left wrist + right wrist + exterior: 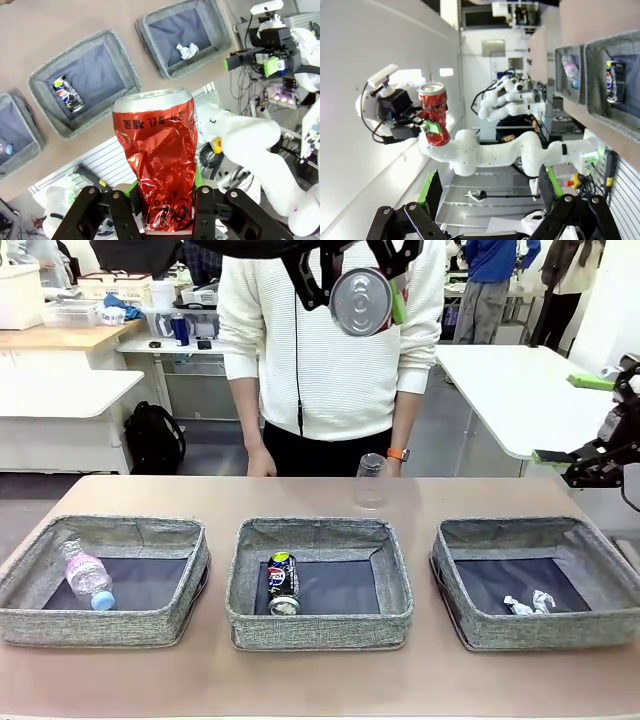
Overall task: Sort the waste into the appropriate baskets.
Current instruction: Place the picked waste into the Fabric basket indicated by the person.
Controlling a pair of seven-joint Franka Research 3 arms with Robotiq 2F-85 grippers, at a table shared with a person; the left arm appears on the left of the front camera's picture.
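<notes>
**Red can aloft in left gripper; three baskets part-filled**

Surface: tan table (320, 685), with three grey woven baskets in a row along the near side. A person (330, 360) in a white sweater stands at the far edge, hands down by the tabletop and an orange watch (398, 454) on one wrist.

Basket contents:
- left basket (100, 628): clear plastic bottle (88, 575) with pink label and blue cap, lying on the dark floor.
- middle basket (320, 632): dark blue-black can (283, 583), lying lengthwise near the left wall.
- right basket (545, 637): small crumpled white scraps (530, 604), toward the near right of the floor.
- clear plastic cup (371, 480): upside down on the bare table, beyond the middle basket and just in front of the person.

Left gripper (165, 200): partly closed, green pads pressed to both sides of the crushed red can (160, 155) at its dented lower half. The can is held high in the air, well clear of table and baskets. In the front view its silver end faces the camera at the top of the frame, roughly in line with the middle basket. The wrist view looks past the can down at all three baskets.

Right gripper (489, 195): jaws spread fully apart, nothing between the pads. It sits off the table's right side, well apart from the right basket.
</notes>
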